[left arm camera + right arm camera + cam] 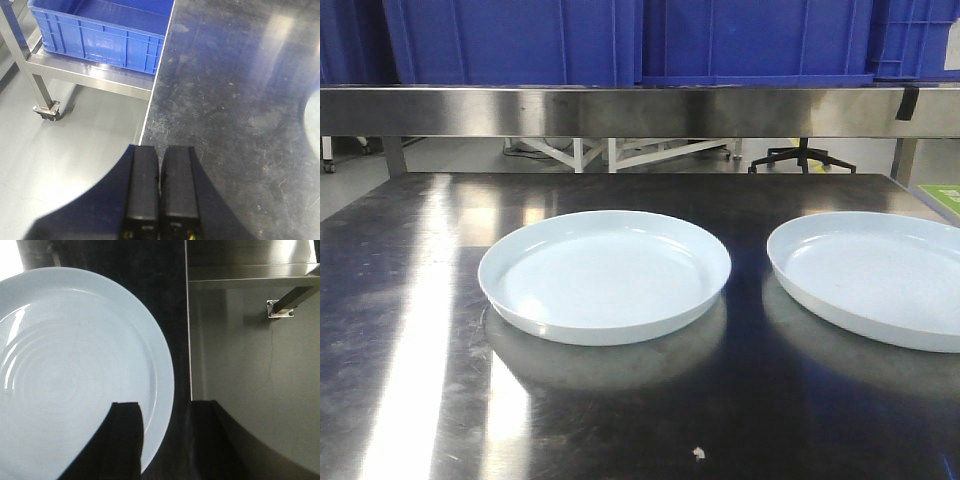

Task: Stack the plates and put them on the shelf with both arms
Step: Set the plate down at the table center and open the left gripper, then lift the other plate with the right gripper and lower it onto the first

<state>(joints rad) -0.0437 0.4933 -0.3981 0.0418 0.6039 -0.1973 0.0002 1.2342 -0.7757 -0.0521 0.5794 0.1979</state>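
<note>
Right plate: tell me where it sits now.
Front view: the right plate lies flat on the table at its right side, apart from the left plate. Right wrist view: the right gripper, open, straddles its rim by the table edge.

an industrial workroom or lab: a scratched steel worktop [400,300], blue plastic crates [510,40] on a steel shelf [620,110], a rack [90,77] on a castor [47,110], grey floor [75,150], an office chair base [800,158].

Front camera faces low across the tabletop [410,330]. Wrist cameras look down closely past left claw [160,150] and right claw [165,405]; front also sees the plate [65,370] below the latter.
</note>
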